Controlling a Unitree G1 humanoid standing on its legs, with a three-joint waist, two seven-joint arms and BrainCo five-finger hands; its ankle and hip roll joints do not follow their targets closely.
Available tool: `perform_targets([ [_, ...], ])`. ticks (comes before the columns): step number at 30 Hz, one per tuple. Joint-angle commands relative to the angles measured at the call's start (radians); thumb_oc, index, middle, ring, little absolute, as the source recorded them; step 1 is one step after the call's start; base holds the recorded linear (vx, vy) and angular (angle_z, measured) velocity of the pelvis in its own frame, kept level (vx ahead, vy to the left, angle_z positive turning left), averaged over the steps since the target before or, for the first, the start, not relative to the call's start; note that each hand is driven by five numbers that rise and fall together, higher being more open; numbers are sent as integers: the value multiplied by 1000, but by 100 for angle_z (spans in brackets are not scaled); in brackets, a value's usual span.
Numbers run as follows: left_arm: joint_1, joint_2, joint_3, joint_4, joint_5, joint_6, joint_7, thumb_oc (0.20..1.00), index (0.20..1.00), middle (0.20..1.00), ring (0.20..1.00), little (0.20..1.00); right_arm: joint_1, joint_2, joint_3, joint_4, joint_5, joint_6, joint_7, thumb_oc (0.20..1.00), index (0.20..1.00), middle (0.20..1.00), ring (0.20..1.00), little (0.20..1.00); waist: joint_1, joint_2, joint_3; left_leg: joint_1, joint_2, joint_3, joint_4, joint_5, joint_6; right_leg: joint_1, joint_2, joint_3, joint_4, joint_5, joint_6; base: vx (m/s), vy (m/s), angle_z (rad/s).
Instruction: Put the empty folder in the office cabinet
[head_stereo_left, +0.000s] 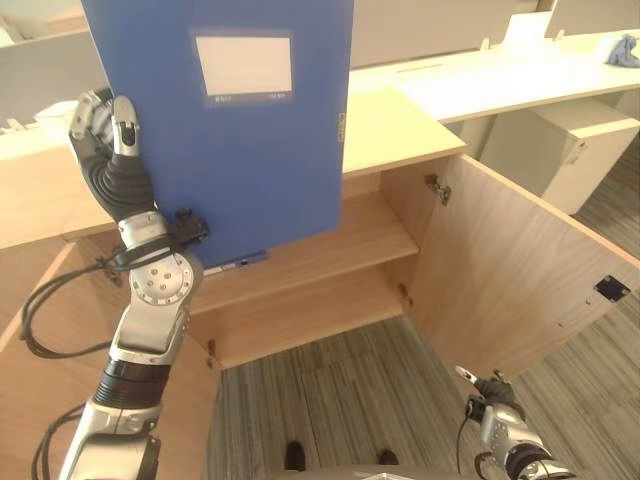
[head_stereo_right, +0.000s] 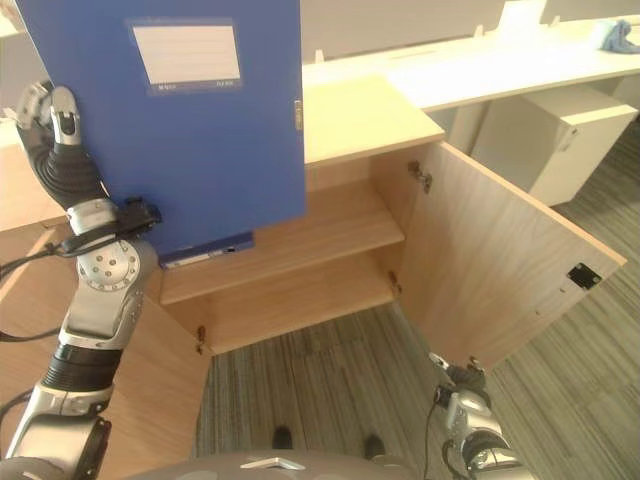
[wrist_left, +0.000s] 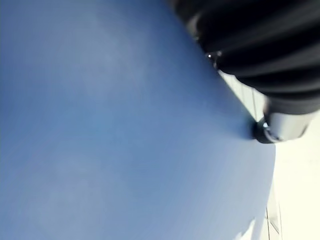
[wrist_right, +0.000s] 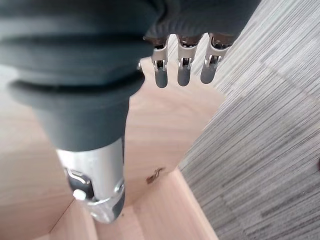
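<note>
a: left eye view first. blue folder (head_stereo_left: 255, 140) held upright, high in front of the cabinet (head_stereo_left: 390, 130), lower edge level with the upper shelf (head_stereo_left: 350, 240) opening. white label (head_stereo_left: 244, 66) facing the camera, small printed sticker on the right-hand edge.

b: gripped how?

a: left hand (head_stereo_left: 105, 135) clamped on the folder's left edge, thumb showing on the near side, fingers behind. left wrist view much the same: blue panel pressed right against the ribbed cover.

b: and the other one?

a: right hand (wrist_right: 182, 70) hanging low by the open cabinet door (head_stereo_left: 520, 260), over the striped carpet (head_stereo_left: 330, 400), fingers straight and relaxed, holding nothing.

b: handling?

a: probably light, being empty, and stiff as a board, so no sag expected. smooth plastic face though, likely slippery under a one-edge pinch, and tall enough to swing or twist about the wrist. better taken near the middle of a long edge, or steadied at the sticker side with the free hand.

b: clearance?

a: a blue folder lying on the upper shelf, lower shelf bare, doors swung wide. the held one looks tall for the shelf gap, so likely needs tipping flat or onto its spine before sliding in. can't judge the fit for certain.
</note>
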Motion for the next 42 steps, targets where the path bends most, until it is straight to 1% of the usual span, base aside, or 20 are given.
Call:
perform_targets([
  [1, 47, -10, 43, -15, -161, -53, -76, 200, 200, 200, 200, 200, -76, 7, 34, -76, 64, -17, 51, 1000, 1000, 1000, 1000, 1000, 14, -78, -24, 26, -29, 16, 0, -119, -8, 74, -113, -19, 30, -169, 95, 4, 8, 4],
  [2, 47, -10, 43, -15, -161, -53, -76, 200, 200, 200, 200, 200, -76, 7, 34, -76, 64, -17, 51, 1000, 1000, 1000, 1000, 1000, 14, -78, -24, 26, -29, 16, 0, -119, -8, 74, -113, -19, 30, -169, 95, 7, 20, 4],
  [3, 91, -35, 37, -22, -202, -46, -105, 200, 200, 200, 200, 200, -98, -5, 55, -149, 96, -20, 68, 1000, 1000, 1000, 1000, 1000, 22, -81, -26, 34, -32, 14, 0, -120, -5, 81, -116, -20, 34, -171, 94, 0, 0, 0],
  [4, 92, -36, 38, -23, -202, -46, -106, 200, 200, 200, 200, 200, -96, -6, 56, -150, 97, -20, 67, 1000, 1000, 1000, 1000, 1000, 21, -80, -26, 35, -32, 14, 0, -120, -5, 82, -116, -20, 34, -171, 94, 5, 19, 6],
  [7, 145, -56, 28, -36, -243, -33, -136, 200, 200, 200, 200, 200, -128, -32, 88, -276, 140, -15, 93, 1000, 1000, 1000, 1000, 1000, 31, -87, -27, 41, -34, 11, 0, -121, -3, 89, -120, -23, 39, -171, 92, 2, 8, 4],
  [10, 196, -72, 11, -51, -266, -15, -166, 200, 200, 200, 200, 200, -181, -81, 134, -460, 215, -18, 137, 1000, 1000, 1000, 1000, 1000, 47, -100, -26, 43, -36, 5, 0, -120, -1, 90, -125, -25, 40, -166, 93, -1, 9, 2],
  [11, 197, -73, 12, -52, -266, -14, -166, 200, 200, 200, 200, 200, -180, -82, 135, -462, 216, -17, 136, 1000, 1000, 1000, 1000, 1000, 47, -99, -26, 44, -36, 5, 0, -120, -1, 91, -125, -25, 40, -166, 93, 6, 17, 4],
  [12, 213, -79, 1, -56, -271, -10, -180, 200, 200, 200, 200, 200, -214, -101, 152, -537, 267, -28, 159, 1000, 1000, 1000, 1000, 1000, 53, -105, -25, 44, -37, 3, 0, -120, -1, 90, -126, -25, 41, -165, 93, 3, 11, 4],
  [13, 213, -79, 1, -56, -271, -10, -180, 200, 200, 200, 200, 200, -214, -102, 152, -538, 267, -27, 158, 1000, 1000, 1000, 1000, 1000, 53, -104, -25, 44, -37, 3, 0, -120, 0, 90, -127, -25, 41, -165, 94, 1, 16, 3],
  [17, 234, -84, -21, -72, -276, 3, -205, 200, 200, 200, 200, 200, -269, -115, 183, -647, 351, -48, 179, 1000, 1000, 1000, 1000, 1000, 62, -115, -22, 41, -38, -1, 0, -119, 2, 88, -130, -27, 43, -162, 97, 0, 0, 0],
  [23, 267, -94, -37, -101, -277, 22, -223, 200, 200, 200, 200, 200, -318, -87, 208, -794, 407, -85, 180, 1000, 1000, 1000, 1000, 1000, 76, -130, -19, 33, -40, -4, 0, -119, 6, 82, -136, -26, 39, -156, 99, 0, 0, 0],
  [27, 280, -98, -43, -116, -281, 31, -226, 200, 200, 200, 200, 200, -333, -61, 249, -876, 400, -87, 186, 1000, 1000, 1000, 1000, 1000, 82, -139, -18, 27, -40, -5, 0, -118, 6, 77, -138, -26, 38, -152, 99, 0, 0, 0],
  [31, 287, -103, -48, -122, -281, 36, -221, 200, 200, 200, 200, 200, -345, -35, 292, -917, 392, -86, 194, 1000, 1000, 1000, 1000, 1000, 86, -144, -17, 24, -41, -6, 0, -118, 6, 74, -140, -26, 38, -151, 99, 0, 0, 0],
  [34, 297, -112, -49, -124, -288, 37, -215, 200, 200, 200, 200, 200, -352, -8, 365, -962, 369, -66, 214, 1000, 1000, 1000, 1000, 1000, 95, -151, -16, 19, -42, -8, 0, -118, 8, 71, -141, -27, 39, -149, 99, 0, 0, 0],
  [35, 298, -112, -48, -124, -288, 37, -215, 200, 200, 200, 200, 200, -352, -7, 366, -963, 369, -65, 214, 1000, 1000, 1000, 1000, 1000, 94, -151, -17, 19, -42, -8, 0, -118, 8, 71, -141, -27, 39, -149, 99, 6, -1, 4],
  [40, 318, -119, -40, -138, -297, 41, -208, 200, 200, 200, 200, 200, -338, 6, 454, -999, 343, -26, 244, 1000, 1000, 1000, 1000, 1000, 105, -155, -17, 15, -43, -14, 0, -117, 10, 70, -144, -30, 38, -149, 98, 8, 2, 4],
  [42, 320, -119, -37, -139, -298, 40, -205, 200, 200, 200, 200, 200, -335, 7, 467, -1007, 337, -21, 250, 1000, 1000, 1000, 1000, 1000, 107, -156, -16, 14, -44, -15, 0, -117, 10, 70, -143, -31, 38, -149, 98, 0, 0, 0],
])
